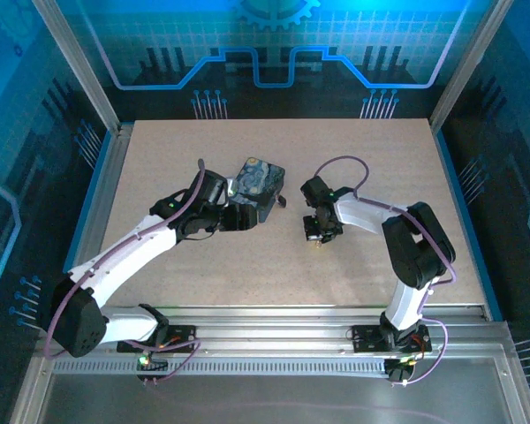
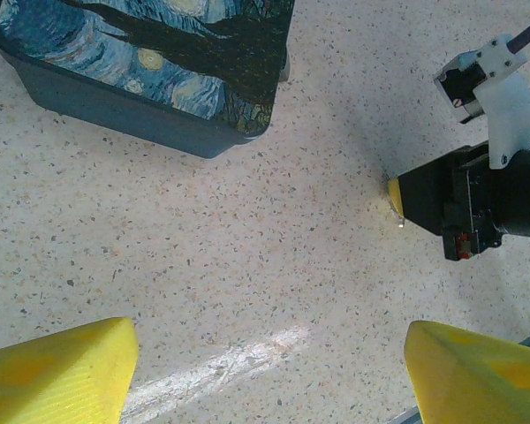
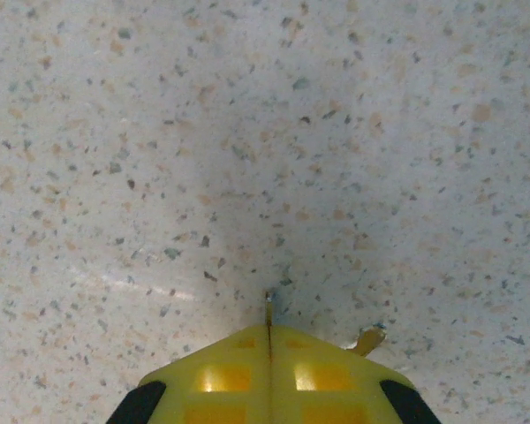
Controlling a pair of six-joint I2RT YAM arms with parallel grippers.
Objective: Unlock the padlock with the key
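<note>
Blue tin (image 2: 115,97) with a swirling night-sky lid sits shut ahead of the left fingers (image 2: 62,371), so its contents are hidden. Those yellow fingers stand wide apart with nothing but bare tabletop (image 2: 247,247) between them. The right gripper (image 3: 269,329) points down at the tabletop, its fingers pressed together along one seam. The key (image 3: 368,338), a small yellowish piece with a pale end, pokes out just beside the right-hand finger's edge. I cannot tell whether it is gripped.
</note>
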